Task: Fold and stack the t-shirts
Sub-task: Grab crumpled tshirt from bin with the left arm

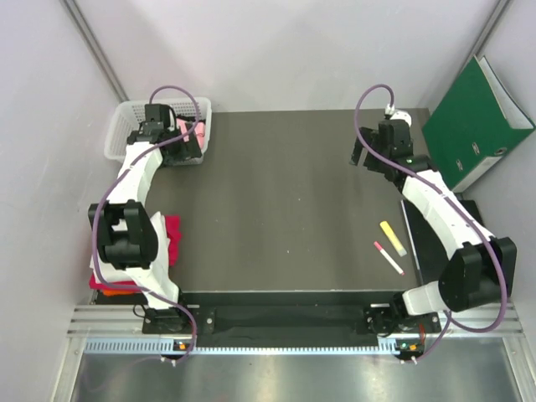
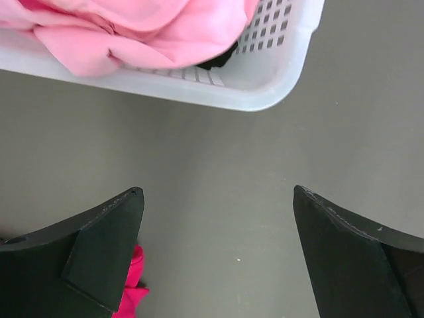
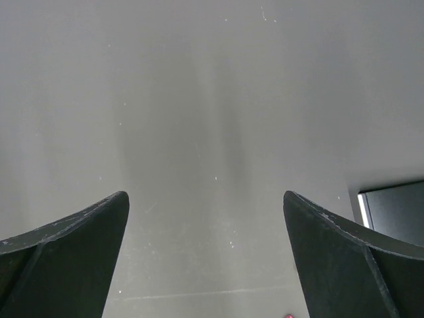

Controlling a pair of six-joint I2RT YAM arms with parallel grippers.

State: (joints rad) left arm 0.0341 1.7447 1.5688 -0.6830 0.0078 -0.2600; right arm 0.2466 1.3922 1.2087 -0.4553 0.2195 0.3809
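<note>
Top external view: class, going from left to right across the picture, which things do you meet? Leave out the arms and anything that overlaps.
White plastic mesh basket → small yellow marker → green cardboard binder.

I am finding no text, label, brand, number or sign that I can read in any of the three views. From above I am looking over the green binder point(image 1: 473, 126), the yellow marker point(image 1: 393, 237) and the pink marker point(image 1: 388, 257), and any lettering on them is showing too small to make out.
</note>
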